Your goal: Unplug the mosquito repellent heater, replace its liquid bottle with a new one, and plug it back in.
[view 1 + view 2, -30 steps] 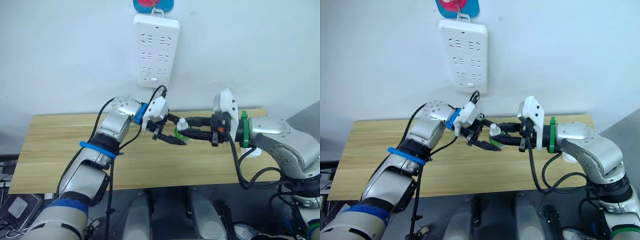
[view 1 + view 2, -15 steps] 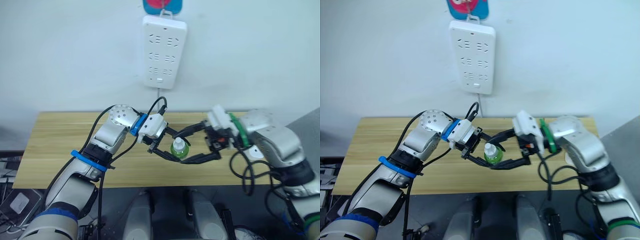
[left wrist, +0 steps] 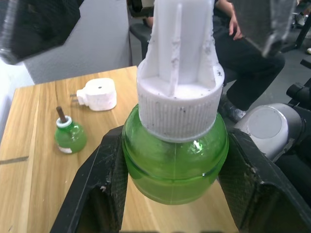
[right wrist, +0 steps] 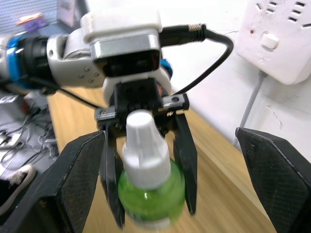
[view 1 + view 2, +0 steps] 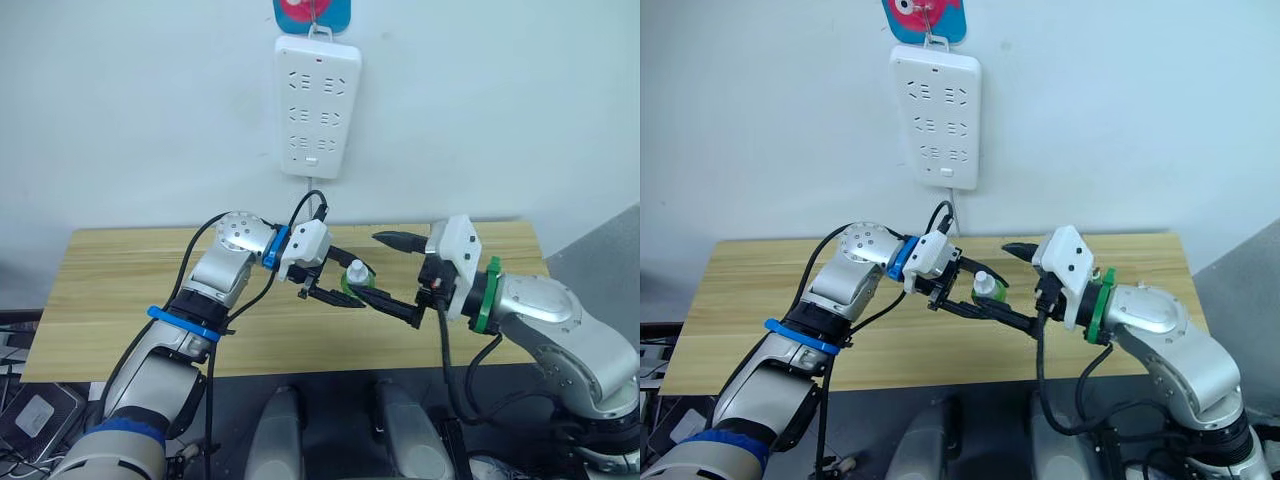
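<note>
1. Your left pincer (image 5: 335, 290) is clenched on the new one (image 5: 356, 278), its two black fingers (image 3: 104, 189) pressed against either side of the green body, held in the air above the middle of the tabletop (image 5: 120, 300).
2. The new one stands roughly upright in that grip, and its white screw cap (image 3: 177, 104) is on the neck.
3. Your right pincer (image 5: 398, 270) is released, its fingers spread wide: one finger reaches in beside the bottle's cap, the other points off at about 12 o'clock from it, and neither finger touches the cap.
4. In the left wrist view, the mosquito repellent heater (image 3: 97, 95) lies flat on the tabletop with its plug prongs sticking out to one side and the round vent hole facing up.
5. Its liquid bottle (image 3: 69, 136) stands upright just beside the heater, apart from it, with the dark wick rising from the uncapped neck.
6. The white power strip (image 5: 316, 105) hangs on the wall at 12 o'clock from both pincers; its sockets look empty.
7. A person (image 3: 243, 58) in dark clothing sits beyond the tabletop edge in the left wrist view.
</note>
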Available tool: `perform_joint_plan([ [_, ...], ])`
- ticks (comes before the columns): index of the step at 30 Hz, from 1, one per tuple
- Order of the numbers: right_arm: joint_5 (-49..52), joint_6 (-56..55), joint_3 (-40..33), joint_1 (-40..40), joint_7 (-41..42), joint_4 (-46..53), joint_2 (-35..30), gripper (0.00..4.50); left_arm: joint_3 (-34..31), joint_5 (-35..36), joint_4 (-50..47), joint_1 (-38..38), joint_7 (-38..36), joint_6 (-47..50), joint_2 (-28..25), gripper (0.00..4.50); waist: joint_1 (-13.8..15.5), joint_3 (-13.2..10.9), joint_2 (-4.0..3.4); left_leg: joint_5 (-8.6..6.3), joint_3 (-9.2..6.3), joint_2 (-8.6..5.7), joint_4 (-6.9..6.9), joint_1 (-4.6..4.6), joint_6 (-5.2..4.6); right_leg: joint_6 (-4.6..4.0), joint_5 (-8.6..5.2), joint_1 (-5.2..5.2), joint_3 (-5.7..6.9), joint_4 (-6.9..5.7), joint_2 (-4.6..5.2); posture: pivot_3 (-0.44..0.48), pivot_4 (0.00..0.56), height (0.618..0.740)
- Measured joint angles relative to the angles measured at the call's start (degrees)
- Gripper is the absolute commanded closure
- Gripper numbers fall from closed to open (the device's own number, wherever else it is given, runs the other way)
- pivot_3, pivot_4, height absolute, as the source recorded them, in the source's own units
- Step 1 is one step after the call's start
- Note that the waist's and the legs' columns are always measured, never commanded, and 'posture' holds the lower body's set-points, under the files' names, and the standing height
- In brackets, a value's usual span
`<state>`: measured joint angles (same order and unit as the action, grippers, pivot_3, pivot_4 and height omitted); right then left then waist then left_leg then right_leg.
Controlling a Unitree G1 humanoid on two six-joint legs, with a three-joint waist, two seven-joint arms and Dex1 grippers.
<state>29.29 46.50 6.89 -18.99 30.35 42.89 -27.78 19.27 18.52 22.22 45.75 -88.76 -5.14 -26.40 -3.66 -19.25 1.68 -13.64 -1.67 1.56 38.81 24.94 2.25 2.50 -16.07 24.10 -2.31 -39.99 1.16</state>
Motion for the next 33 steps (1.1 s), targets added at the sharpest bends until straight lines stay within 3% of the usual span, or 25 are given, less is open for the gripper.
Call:
perform_joint_plan([
  [2, -0.6, 0.5, 1.1, 0.1, -1.6, 0.1, 0.4, 0.87, -0.1, -0.7, 0.6, 0.1, -0.2, 0.0, 0.4, 2.25, 0.0, 0.1, 0.02, -0.02, 0.01, -0.01, 0.0, 0.0, -0.03, 0.0, 0.0, 0.0, -0.01, 0.02, 0.0, -0.124, 0.256, 0.74],
  [9, -0.8, 0.5, 1.7, 0.6, -1.7, 0.3, -0.3, 3.45, -0.9, -1.9, 3.1, 1.3, -0.7, -0.3, 2.0, 2.25, 0.0, 0.4, 0.04, -0.11, 0.02, -0.01, 0.0, 0.0, -0.18, 0.0, 0.0, -0.01, 0.0, 0.01, 0.0, -0.122, 0.258, 0.74],
  [17, 0.3, 0.5, 1.5, 0.7, -0.9, -0.1, -1.5, 3.52, -1.1, -2.9, 4.2, 1.4, -0.9, -0.7, 3.0, 2.25, 0.0, 0.4, 0.05, -0.11, 0.01, -0.01, 0.0, 0.0, -0.2, 0.0, 0.0, -0.01, 0.0, 0.01, -0.01, -0.118, 0.259, 0.74],
  [21, 0.8, -2.3, 1.3, -0.8, 3.7, -3.1, -2.9, 3.52, -1.4, -2.8, 4.3, 1.6, -1.7, -0.9, 3.0, 2.25, 0.0, 0.4, 0.05, -0.11, 0.03, -0.03, 0.0, 0.0, -0.2, 0.0, 0.0, -0.01, 0.0, 0.01, -0.01, -0.119, 0.259, 0.74],
  [24, 0.7, -9.1, 2.3, -4.9, 14.8, -9.9, -6.5, 3.52, -1.5, -2.2, 4.0, 1.6, -3.2, -2.6, 3.0, 2.25, -0.1, 0.4, 0.05, -0.12, 0.14, -0.03, 0.02, -0.01, -0.21, 0.0, 0.0, -0.03, 0.03, 0.02, -0.01, -0.094, 0.259, 0.74],
  [29, -0.3, -21.4, 7.7, -16.2, 38.1, -29.1, -6.7, 3.52, 2.4, 0.8, -0.2, 0.3, -3.3, -4.4, -1.2, 2.25, -0.5, 0.4, 0.05, -0.12, 0.09, 0.03, 0.0, -0.05, -0.21, -0.01, 0.0, -0.02, 0.01, 0.0, -0.05, -0.052, 0.259, 0.74],
  [33, -1.2, -26.4, 9.9, -20.2, 47.2, -36.2, -5.5, 3.52, 4.6, 2.1, -2.2, -0.1, -3.1, -4.4, -3.1, 2.25, 0.0, 0.4, 0.05, -0.1, -0.08, 0.05, -0.01, -0.04, -0.18, -0.01, 0.0, -0.02, 0.11, -0.01, -0.02, -0.03, 0.262, 0.74],
])
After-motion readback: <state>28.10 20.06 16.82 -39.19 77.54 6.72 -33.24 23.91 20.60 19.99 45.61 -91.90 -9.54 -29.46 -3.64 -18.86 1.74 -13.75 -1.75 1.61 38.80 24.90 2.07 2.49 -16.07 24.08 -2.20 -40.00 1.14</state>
